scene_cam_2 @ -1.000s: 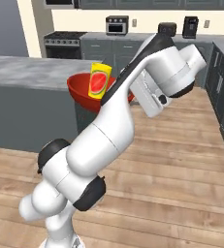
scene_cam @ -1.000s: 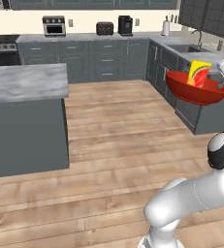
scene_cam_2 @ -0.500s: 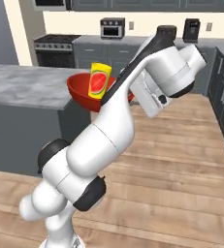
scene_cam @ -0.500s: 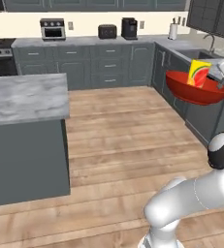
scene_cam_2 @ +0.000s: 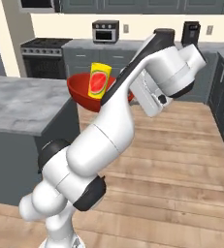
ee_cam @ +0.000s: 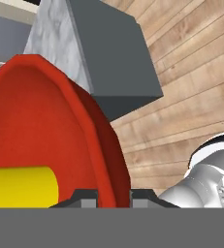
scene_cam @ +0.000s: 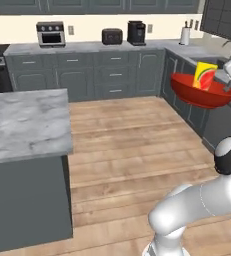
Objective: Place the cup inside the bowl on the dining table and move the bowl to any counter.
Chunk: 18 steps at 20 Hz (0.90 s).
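Base has driven since the last look: island counter (scene_cam: 24, 122) sits closer at left and the wall cabinets have slid across; bowl and cup unchanged relative to the arm. Gripper (ee_cam: 112, 196) is clamped narrow on the rim of the red bowl (scene_cam: 201, 93), one finger either side of the wall. Bowl carried in mid-air above the wood floor (scene_cam: 132, 145). Yellow cup (scene_cam_2: 98, 80) stands inside the bowl, leaning
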{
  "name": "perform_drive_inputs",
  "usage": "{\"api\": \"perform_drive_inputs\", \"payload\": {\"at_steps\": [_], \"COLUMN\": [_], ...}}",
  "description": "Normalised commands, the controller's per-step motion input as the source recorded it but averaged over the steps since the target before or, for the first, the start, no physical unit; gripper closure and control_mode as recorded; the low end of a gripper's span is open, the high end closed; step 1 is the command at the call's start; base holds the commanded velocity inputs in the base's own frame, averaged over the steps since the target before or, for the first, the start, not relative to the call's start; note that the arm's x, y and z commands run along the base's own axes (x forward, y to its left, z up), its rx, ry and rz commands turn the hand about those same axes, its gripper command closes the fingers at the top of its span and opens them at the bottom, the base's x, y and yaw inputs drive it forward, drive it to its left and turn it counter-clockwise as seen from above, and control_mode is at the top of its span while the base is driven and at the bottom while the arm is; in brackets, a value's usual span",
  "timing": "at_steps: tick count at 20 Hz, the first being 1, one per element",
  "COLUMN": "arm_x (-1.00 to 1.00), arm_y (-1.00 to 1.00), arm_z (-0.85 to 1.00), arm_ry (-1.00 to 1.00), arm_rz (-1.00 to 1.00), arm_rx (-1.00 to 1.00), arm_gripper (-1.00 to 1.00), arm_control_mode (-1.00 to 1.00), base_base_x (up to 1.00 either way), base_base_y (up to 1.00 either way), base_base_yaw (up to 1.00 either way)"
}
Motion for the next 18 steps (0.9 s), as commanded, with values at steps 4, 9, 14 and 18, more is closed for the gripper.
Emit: {"api": "perform_drive_inputs", "payload": {"at_steps": [4, 9, 14, 18], "arm_x": [0.0, 0.0, 0.0, 0.0], "arm_y": [0.0, 0.0, 0.0, 0.0], "arm_z": [0.0, 0.0, 0.0, 0.0], "arm_ry": [0.0, 0.0, 0.0, 0.0], "arm_rz": [0.0, 0.0, 0.0, 0.0], "arm_rx": [0.0, 0.0, 0.0, 0.0], "arm_gripper": [1.0, 1.0, 1.0, 1.0], "arm_control_mode": [1.0, 1.0, 1.0, 1.0], "base_base_x": [0.86, 0.46, 0.06, 0.0], "base_base_y": [0.13, 0.51, 0.75, 0.87], "base_base_yaw": [-0.07, -0.08, -0.05, -0.01]}}
